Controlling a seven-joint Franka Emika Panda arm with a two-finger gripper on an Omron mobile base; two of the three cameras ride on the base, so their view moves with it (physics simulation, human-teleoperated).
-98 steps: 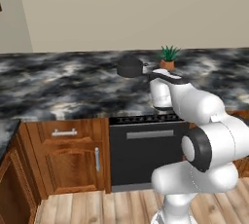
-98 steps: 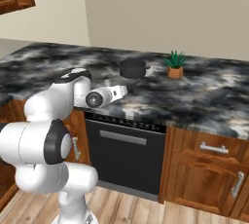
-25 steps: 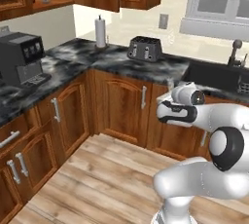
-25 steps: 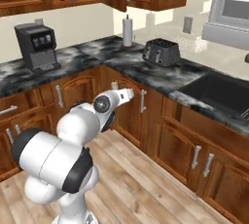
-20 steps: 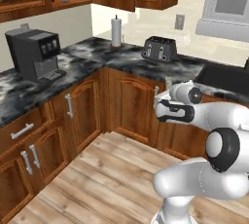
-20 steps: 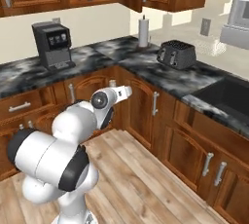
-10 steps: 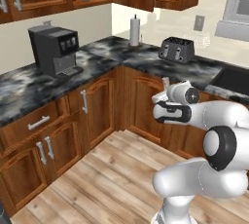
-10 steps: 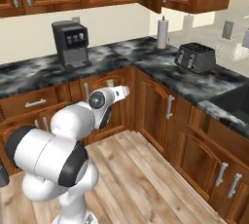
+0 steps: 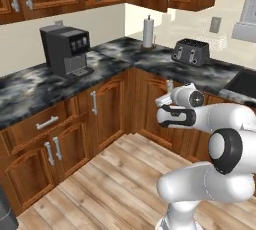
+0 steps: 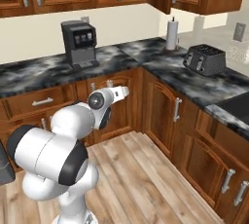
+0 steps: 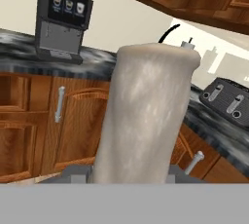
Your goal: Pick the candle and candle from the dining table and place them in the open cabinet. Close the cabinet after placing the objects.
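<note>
Beige-grey and stubby, the candle (image 11: 146, 116) stands big in the middle of the hand view, pinched between the two jaws of the gripper (image 11: 129, 173) at the bottom. In the left base view the gripper (image 9: 167, 85) sits right of middle with the candle (image 9: 169, 85) peeking up. A black coffee machine (image 9: 65, 49) stands at the upper left on the marbled counter (image 9: 30, 86). A dark toaster (image 9: 191, 52) and a white paper roll (image 9: 148, 32) sit farther right. No writing can be read anywhere.
</note>
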